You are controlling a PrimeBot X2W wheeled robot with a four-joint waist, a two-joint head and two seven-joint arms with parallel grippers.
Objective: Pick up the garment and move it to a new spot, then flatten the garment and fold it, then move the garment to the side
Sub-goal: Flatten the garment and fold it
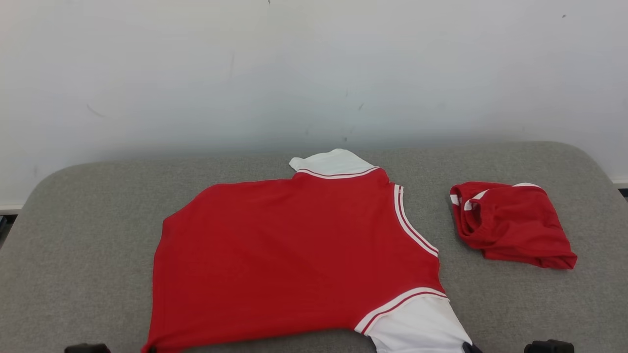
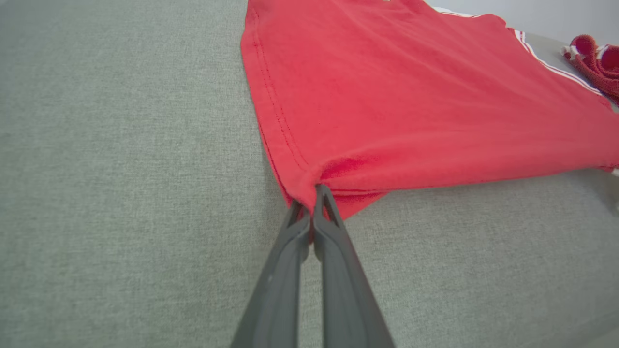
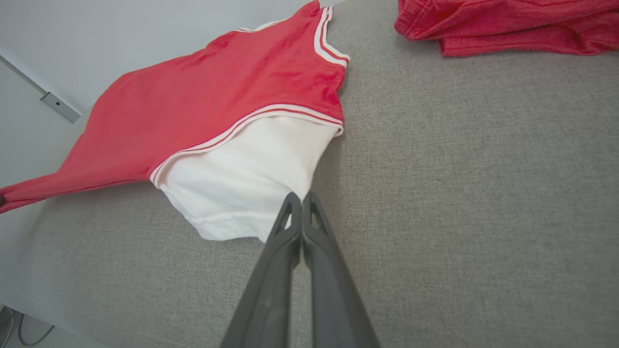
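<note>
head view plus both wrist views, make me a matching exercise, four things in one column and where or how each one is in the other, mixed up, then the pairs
Things
1 left gripper
2 right gripper
3 small red garment
4 shirt

States
a bundled up, lying apart at the right
b shut on the end of the white sleeve
c spread out in the middle
d shut on the red hem corner

Pairs: 1-d, 2-b, 3-a, 4-c
</note>
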